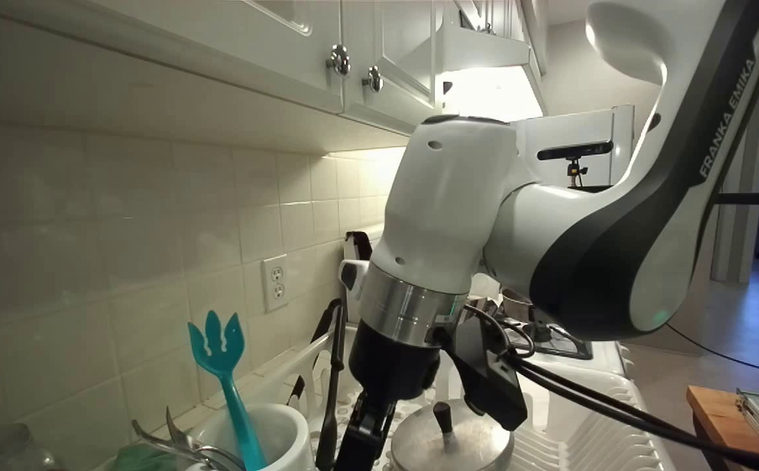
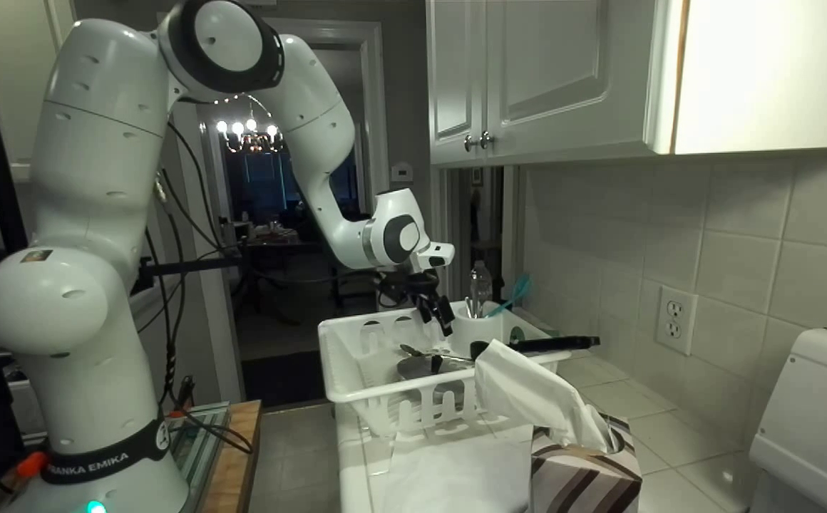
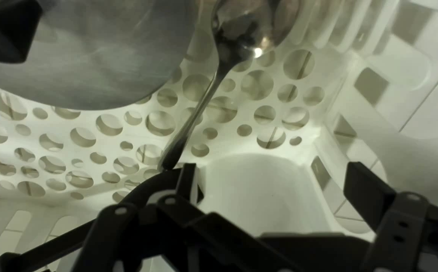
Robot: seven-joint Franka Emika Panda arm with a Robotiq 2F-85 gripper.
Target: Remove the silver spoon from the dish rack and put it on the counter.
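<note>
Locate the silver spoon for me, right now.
In the wrist view, the silver spoon lies inside the dish rack, its bowl at the picture's top edge, just right of the round metal lid, its handle slanting down-left.

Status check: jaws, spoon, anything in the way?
Jaws open, nothing between them. Silver spoon lying in dish rack. Metal lid and black utensil close by, possible snags.

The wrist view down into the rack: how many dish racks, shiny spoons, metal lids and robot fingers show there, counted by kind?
Dish rack, white: 1
Silver spoon: 1
Metal lid, black knob on top: 1
Robot fingers, black and spread apart: 2
Total: 5
</note>
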